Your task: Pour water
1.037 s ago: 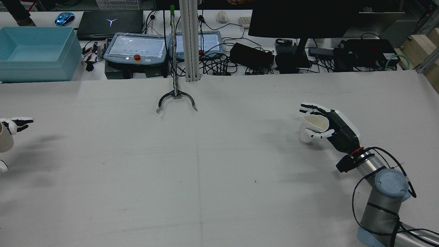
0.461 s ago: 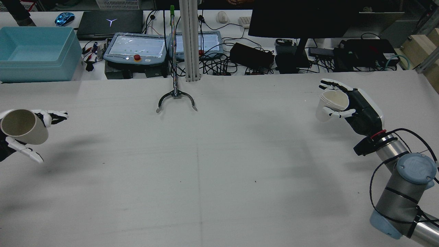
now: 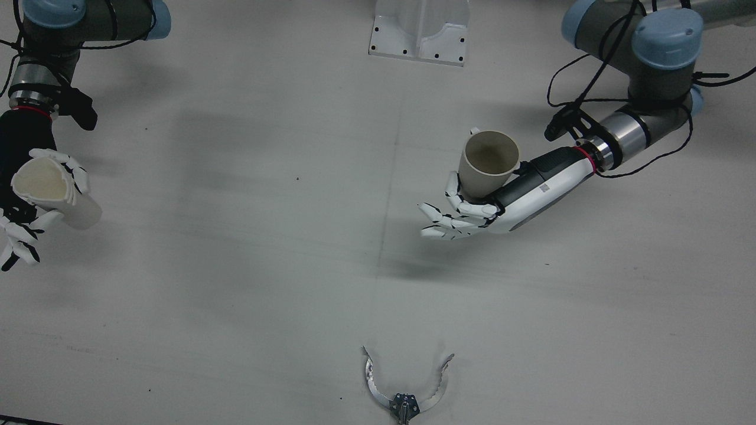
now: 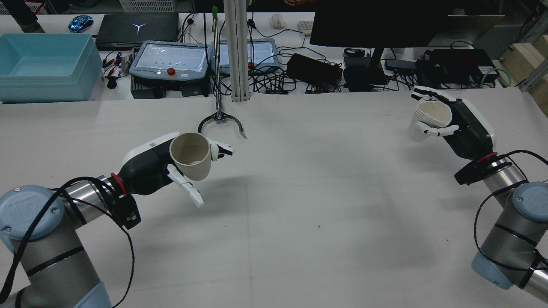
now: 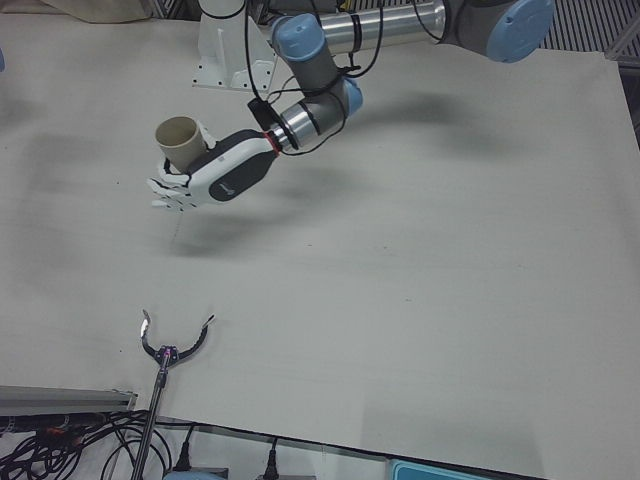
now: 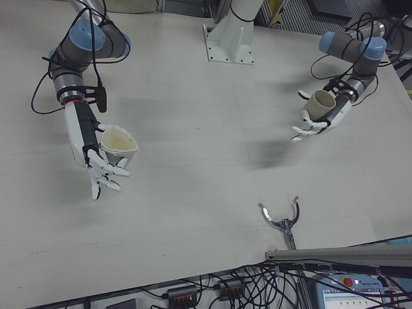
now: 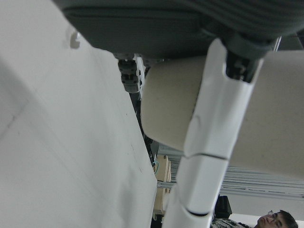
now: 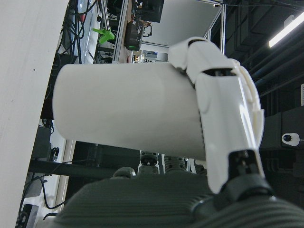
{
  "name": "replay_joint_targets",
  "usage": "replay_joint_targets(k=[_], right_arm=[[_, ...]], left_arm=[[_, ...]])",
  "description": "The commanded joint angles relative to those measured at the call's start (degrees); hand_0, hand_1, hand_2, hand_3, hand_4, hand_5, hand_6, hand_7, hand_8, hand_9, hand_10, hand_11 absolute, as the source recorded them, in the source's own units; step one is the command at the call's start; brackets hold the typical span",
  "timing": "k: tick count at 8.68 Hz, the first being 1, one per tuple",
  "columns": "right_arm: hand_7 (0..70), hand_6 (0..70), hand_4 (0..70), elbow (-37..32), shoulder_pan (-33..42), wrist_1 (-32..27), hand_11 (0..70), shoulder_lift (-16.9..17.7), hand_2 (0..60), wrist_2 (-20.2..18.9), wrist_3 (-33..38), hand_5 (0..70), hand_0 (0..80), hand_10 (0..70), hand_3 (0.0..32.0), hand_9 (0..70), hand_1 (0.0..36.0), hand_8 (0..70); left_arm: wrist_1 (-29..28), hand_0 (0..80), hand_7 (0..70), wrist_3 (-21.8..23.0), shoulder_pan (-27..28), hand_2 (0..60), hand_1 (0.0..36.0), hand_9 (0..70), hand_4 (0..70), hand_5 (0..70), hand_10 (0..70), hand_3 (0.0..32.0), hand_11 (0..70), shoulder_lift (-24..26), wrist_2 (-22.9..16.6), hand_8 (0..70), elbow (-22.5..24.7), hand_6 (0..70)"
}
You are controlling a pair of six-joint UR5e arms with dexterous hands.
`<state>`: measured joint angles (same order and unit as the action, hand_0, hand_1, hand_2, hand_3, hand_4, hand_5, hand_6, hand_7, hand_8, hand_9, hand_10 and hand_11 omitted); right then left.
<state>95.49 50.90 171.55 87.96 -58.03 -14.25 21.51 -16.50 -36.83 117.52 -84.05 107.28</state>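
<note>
My left hand (image 4: 150,167) is shut on a beige cup (image 4: 191,156) and holds it above the table, left of the middle. The cup's mouth tilts toward the rear camera. It also shows in the front view (image 3: 490,160), where the left hand (image 3: 485,208) reaches in from the right. My right hand (image 4: 467,128) is shut on a white paper cup (image 4: 429,119) and holds it tilted above the far right of the table. The front view shows the right hand (image 3: 20,198) and the white cup (image 3: 52,190) at its left edge. The two cups are far apart.
A metal grabber claw (image 4: 221,122) lies on the table's far side near the middle, also in the front view (image 3: 406,391). A blue bin (image 4: 45,64), teach pendants (image 4: 171,62) and cables crowd the bench beyond. The mast base (image 3: 420,32) stands between the arms.
My left hand has carried the beige cup from the far left edge in toward the middle. My right hand has carried the white cup farther away and to the right.
</note>
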Motion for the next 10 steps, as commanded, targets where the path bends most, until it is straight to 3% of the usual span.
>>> replay_joint_targets(k=[1,4,6,7,8,9,10], right_arm=[[51.7,43.3,20.5,0.31,0.34,-0.08,0.0,0.28,32.8,-0.24,0.72,15.8,80.0,0.0,0.0,20.2,36.0,17.1],[49.9,41.8,17.2,0.57,-0.98,-0.08,0.0,-0.33,32.0,-0.24,0.63,15.5,80.0,0.0,0.2,20.6,36.0,17.2],[50.7,42.7,17.2,3.54,-2.99,1.49,0.0,-0.86,31.6,-1.37,-0.68,15.9,80.0,0.0,1.2,20.1,36.0,17.1],[53.0,44.2,17.5,8.96,-3.53,7.77,0.0,-3.30,31.7,-3.65,-5.30,16.6,80.0,0.0,2.6,19.3,36.0,16.6],[54.9,45.5,18.0,16.93,-4.49,17.49,0.0,-7.93,31.7,-6.37,-14.22,16.9,80.0,0.0,2.2,19.4,36.0,16.7],[54.1,45.1,13.8,22.14,-6.41,23.42,0.0,-12.16,37.6,-6.57,-22.32,18.3,80.0,0.0,2.8,19.1,36.0,16.7],[53.1,45.2,17.1,23.07,-8.35,24.26,0.0,-14.63,40.8,-6.39,-27.70,18.8,80.0,0.0,0.0,21.0,36.0,18.3]], left_arm=[[7.75,80.0,25.7,-0.55,8.41,1.2,21.5,13.5,70.0,70.0,9.6,0.0,14.8,17.29,-1.20,16.9,-7.68,29.2],[5.14,80.0,26.5,-0.55,10.90,4.7,24.5,14.8,70.0,70.0,10.5,0.0,16.2,22.04,-1.02,18.1,-20.22,31.3],[3.02,80.0,26.2,-0.46,10.81,8.8,27.4,14.8,70.0,70.0,10.6,0.0,16.5,22.49,-1.02,18.5,-23.86,31.7],[3.01,80.0,26.2,-0.46,10.99,9.8,28.0,14.7,70.0,70.0,10.5,0.0,16.5,23.45,-1.02,18.3,-24.22,31.6],[3.01,80.0,26.1,-1.59,11.94,10.0,28.7,14.6,70.0,70.0,10.6,0.0,16.7,24.07,-1.02,18.2,-24.22,31.5],[3.01,80.0,26.3,-1.69,12.91,10.3,29.2,14.8,70.0,70.0,10.6,0.0,16.7,24.08,-0.94,18.3,-24.13,31.7],[2.84,80.0,25.7,-1.69,13.09,9.7,28.4,14.4,70.0,70.0,10.5,0.0,16.5,24.08,-0.85,17.9,-24.13,31.1]])
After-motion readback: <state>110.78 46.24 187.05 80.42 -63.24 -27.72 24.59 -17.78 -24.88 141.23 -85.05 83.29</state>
